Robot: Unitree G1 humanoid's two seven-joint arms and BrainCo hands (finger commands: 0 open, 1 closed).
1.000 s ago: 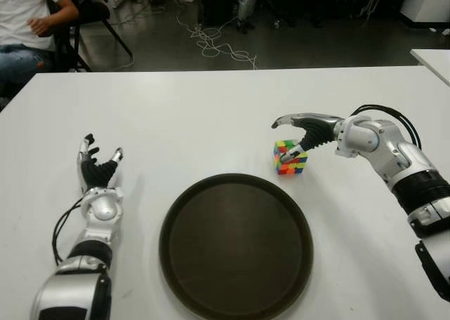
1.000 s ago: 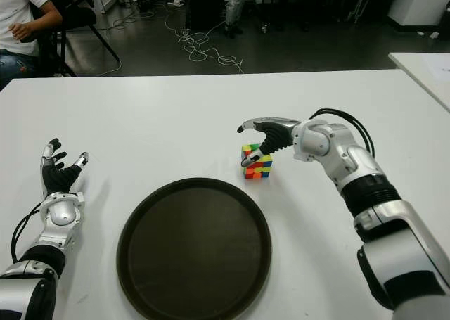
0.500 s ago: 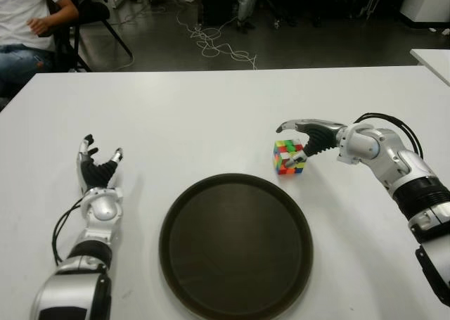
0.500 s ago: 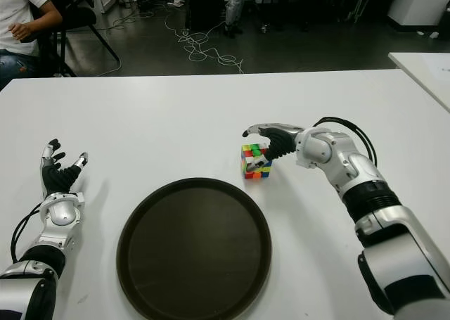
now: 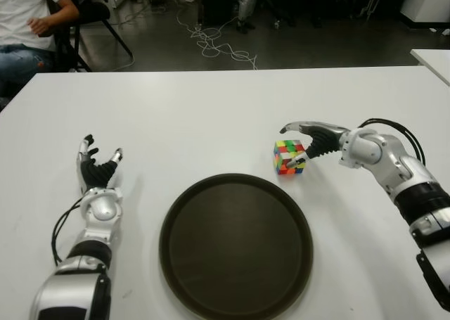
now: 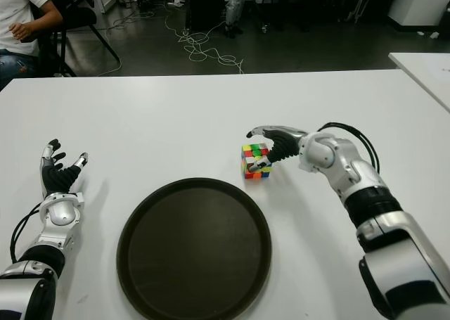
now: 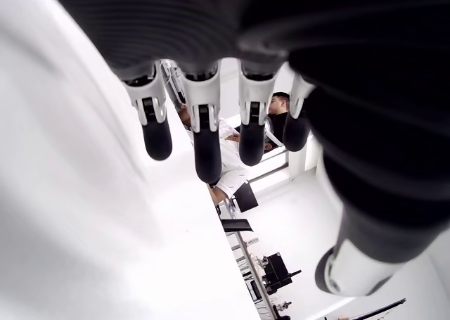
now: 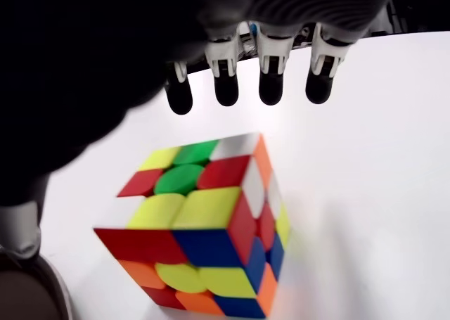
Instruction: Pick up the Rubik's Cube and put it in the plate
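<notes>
The cube (image 5: 290,157) sits on the tabletop (image 5: 211,123) beside the plate (image 5: 235,246); the right robot hand (image 5: 308,138) is arched over it, fingers spread for grasping; the left robot hand (image 5: 98,176) is held open left of the plate

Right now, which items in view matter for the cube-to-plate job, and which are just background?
Job:
Rubik's Cube, on the table beyond the plate's far right rim
plate, dark, round, holding nothing
right hand, fingers open over the cube, not gripping

Background:
left hand, open, idle at the table's left
white table
seated person
floor cables
</notes>
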